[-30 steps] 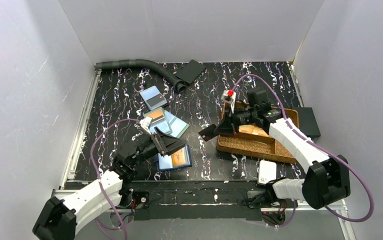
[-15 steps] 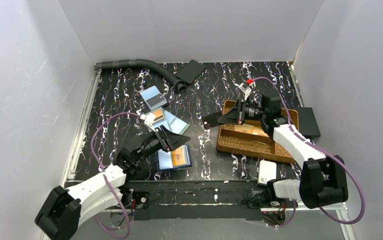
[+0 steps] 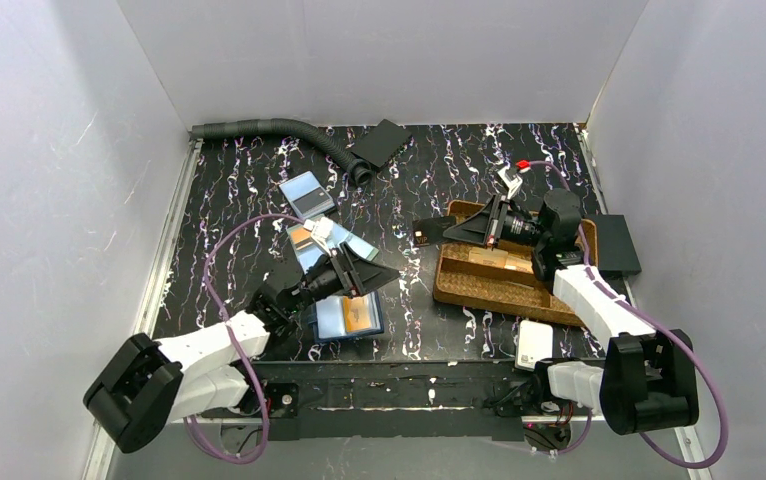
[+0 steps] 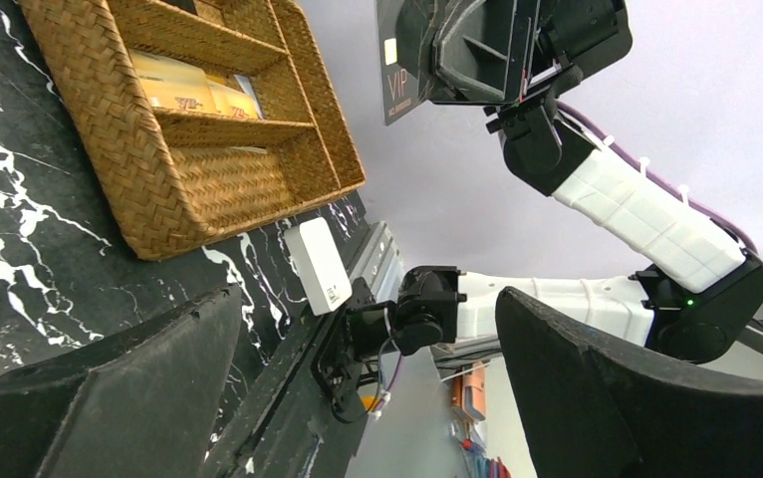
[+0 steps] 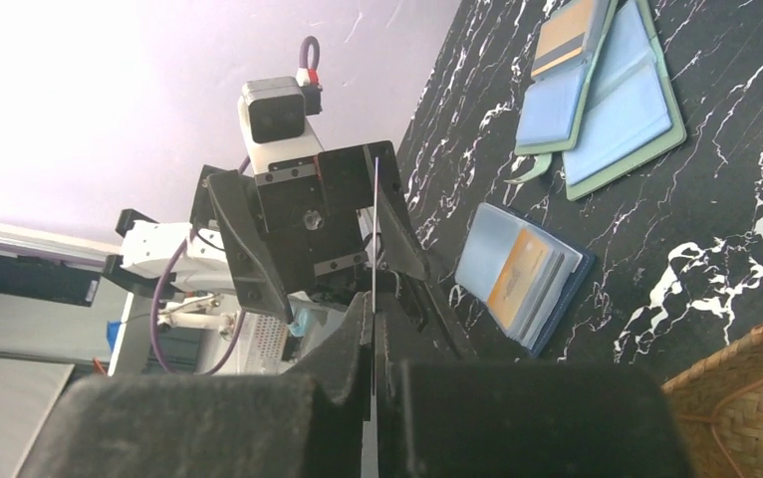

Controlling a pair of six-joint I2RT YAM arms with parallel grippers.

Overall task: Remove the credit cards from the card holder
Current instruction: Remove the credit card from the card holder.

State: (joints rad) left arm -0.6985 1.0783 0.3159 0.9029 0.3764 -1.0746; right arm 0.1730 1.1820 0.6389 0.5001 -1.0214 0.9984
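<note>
Black table (image 3: pixel 229 200), open navy card holder (image 3: pixel 349 318)

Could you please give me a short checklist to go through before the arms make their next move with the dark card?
1. Right tool shut on the dark card: ok.
2. Dark card held in the air, apart from the table and the woven tray: ok.
3. Left tool open and holding nothing: ok.
4. Card holder lying open on the table: ok.
5. Card holder emptied: not ok, an orange card shows in it.
6. More cards hidden behind the orange card: cannot tell.
</note>
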